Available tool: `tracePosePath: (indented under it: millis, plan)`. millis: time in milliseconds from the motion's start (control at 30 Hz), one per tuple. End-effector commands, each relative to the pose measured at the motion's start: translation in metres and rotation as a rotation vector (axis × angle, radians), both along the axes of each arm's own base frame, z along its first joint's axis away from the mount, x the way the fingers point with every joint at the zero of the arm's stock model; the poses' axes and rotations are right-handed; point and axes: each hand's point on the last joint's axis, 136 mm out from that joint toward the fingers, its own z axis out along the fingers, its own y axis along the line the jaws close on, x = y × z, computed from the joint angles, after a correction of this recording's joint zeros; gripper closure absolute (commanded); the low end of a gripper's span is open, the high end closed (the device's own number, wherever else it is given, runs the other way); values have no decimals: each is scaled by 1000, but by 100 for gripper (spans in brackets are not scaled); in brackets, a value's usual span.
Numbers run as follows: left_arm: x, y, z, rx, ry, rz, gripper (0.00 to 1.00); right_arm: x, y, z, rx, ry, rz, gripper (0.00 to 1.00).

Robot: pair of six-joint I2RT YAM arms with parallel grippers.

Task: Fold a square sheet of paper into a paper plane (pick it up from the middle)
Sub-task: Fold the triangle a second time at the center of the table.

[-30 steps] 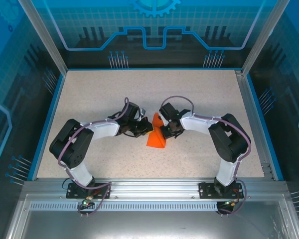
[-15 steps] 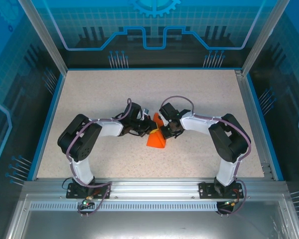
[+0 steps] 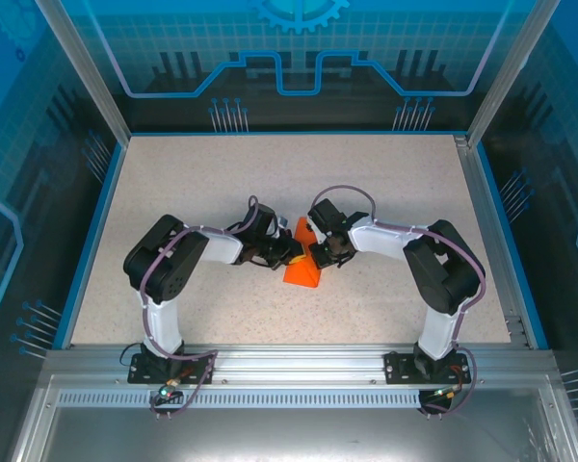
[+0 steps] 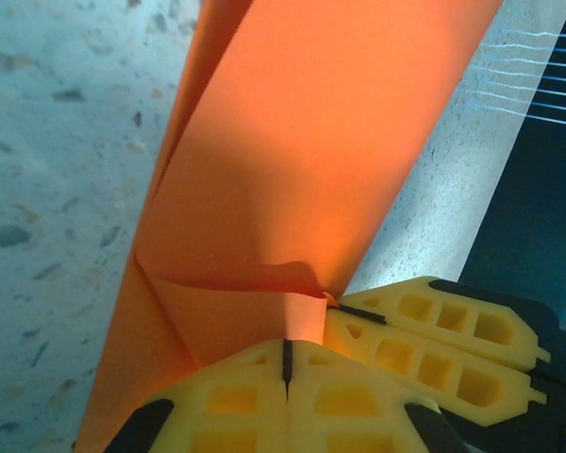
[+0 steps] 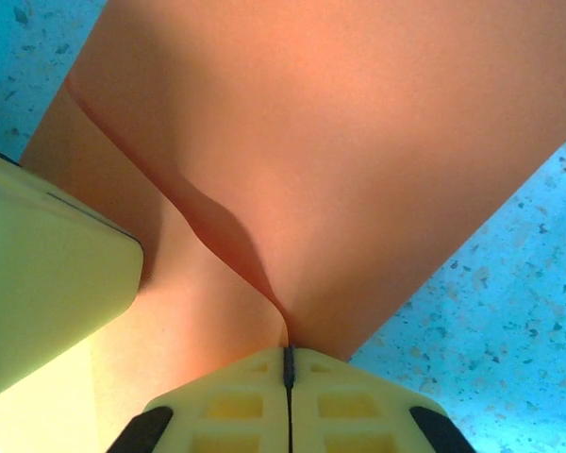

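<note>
The orange paper [image 3: 302,266] is partly folded. From above it reads as a narrow wedge, broad at its near end and tapering away from the arm bases, with a flap folded over the layer that lies flat. It is thin, matte and unmarked. Its folds are sharp straight lines, except close to the pinch point, where the sheet buckles into a soft curved wrinkle.

The left gripper [image 4: 286,345] meets the paper from the paper's left side. Its ribbed yellow fingers [image 4: 231,401] are pressed together with their tips pressing down on the folded flap. The right gripper [image 5: 288,351] comes in from the paper's right side. Its fingers [image 5: 344,406] are likewise closed flush, and a crease runs straight into the seam between them. The two grippers sit just beside each other on the flap, the right pinching its edge and the left pressing on it, so close that each wrist view shows the other arm's yellow fingers [image 4: 424,326] against the orange.

Judging by this, the right gripper is there to hold the flap folded over while the left presses it down, so that a fold can be laid along a clean line. So flimsy a sheet would skew if pressed without being held.

Beneath the paper, and spreading out on every side of it, is the counter [image 3: 385,183], a pale speckled surface with a fine stone-like grain
</note>
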Motion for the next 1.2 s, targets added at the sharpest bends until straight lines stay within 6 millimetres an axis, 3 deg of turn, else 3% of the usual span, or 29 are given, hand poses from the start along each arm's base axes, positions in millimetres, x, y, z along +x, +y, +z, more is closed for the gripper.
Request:
tracePosePath:
  millis: [0,233,400,567,633,700,800,867,1167]
  plan:
    - [-6,0,-14,34,8,-27,100,-9,-5,-6,-20,25,-10,92]
    - [-13,4,-29,78,33,-39,100,-4,4,16,53,-10,-34,81]
    - [-17,6,-33,90,35,-38,100,-1,-2,34,89,-41,-80,70]
    - [-15,4,-30,86,23,-45,100,-7,-9,54,138,-62,-135,53]
    - [-15,3,-30,85,26,-48,100,-15,3,63,230,-41,-114,53]
    - [-15,3,-30,88,24,-51,100,-23,13,69,308,-17,-104,57]
    - [-15,3,-29,89,23,-54,100,-34,32,75,438,48,-94,81]
    - [-16,3,-29,91,25,-57,100,-42,48,74,531,113,-86,88]
    - [-17,3,-30,98,27,-67,100,-46,56,45,496,215,-148,93]
